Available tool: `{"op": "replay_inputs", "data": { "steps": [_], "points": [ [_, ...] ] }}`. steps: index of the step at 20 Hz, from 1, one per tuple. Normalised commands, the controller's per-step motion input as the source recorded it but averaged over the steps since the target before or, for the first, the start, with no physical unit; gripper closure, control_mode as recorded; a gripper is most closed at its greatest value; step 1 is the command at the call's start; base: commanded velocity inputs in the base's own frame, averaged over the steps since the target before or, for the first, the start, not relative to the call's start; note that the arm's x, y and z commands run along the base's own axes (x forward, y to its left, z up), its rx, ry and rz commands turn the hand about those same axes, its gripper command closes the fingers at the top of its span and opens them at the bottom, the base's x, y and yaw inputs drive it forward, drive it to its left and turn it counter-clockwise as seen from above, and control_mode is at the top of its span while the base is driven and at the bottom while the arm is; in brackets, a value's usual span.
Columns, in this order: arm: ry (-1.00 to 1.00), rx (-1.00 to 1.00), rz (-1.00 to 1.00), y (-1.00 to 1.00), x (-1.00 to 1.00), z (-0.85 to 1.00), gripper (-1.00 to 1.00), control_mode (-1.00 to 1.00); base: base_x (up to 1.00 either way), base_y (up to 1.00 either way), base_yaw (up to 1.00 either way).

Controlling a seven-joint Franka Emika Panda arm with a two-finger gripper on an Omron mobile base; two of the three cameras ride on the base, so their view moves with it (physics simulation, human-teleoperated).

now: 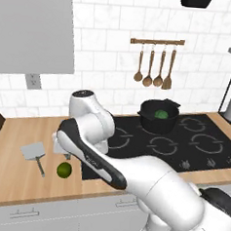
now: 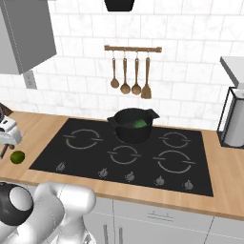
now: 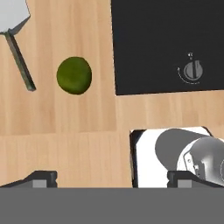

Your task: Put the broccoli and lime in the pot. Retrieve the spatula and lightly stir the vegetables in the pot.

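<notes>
Currently:
End effector (image 3: pixel 112 179): fully open, holding nothing, above the tabletop (image 3: pixel 65 131).
Lime (image 3: pixel 74 75): off-centre; descending here could nudge it rolling toward the spatula (image 3: pixel 17 52).

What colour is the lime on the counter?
Yellow-green; the lime shows best in the hand view.

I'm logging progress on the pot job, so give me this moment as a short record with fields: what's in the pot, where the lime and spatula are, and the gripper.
pot: on the back middle burner of the stove
broccoli: inside the pot
lime: on the wooden counter, left of the stove
spatula: flat on the counter, just left of the lime, untouched
gripper: open, empty, above the counter near the lime
</notes>
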Motion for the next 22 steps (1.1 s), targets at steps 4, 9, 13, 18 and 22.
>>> {"op": "replay_inputs", "data": {
  "steps": [4,9,13,18,22],
  "points": [
    [-0.01,-0.01,0.02,0.67,0.14,-0.25,-1.0,-1.0,0.0,0.0,0.0],
    [-0.04,-0.07,0.0,0.18,0.17,-0.36,-1.0,-1.0,0.0,0.0,0.0],
    [-0.07,0.0,0.04,0.0,0.31,-0.38,-1.0,-1.0,0.0,0.0,0.0],
    [-0.14,0.01,0.11,-0.02,0.15,-0.31,-1.0,-1.0,0.0,0.0,0.0],
    [-0.06,0.08,0.17,0.0,0.14,-0.24,-1.0,-1.0,0.0,0.0,0.0]
  ]
}}
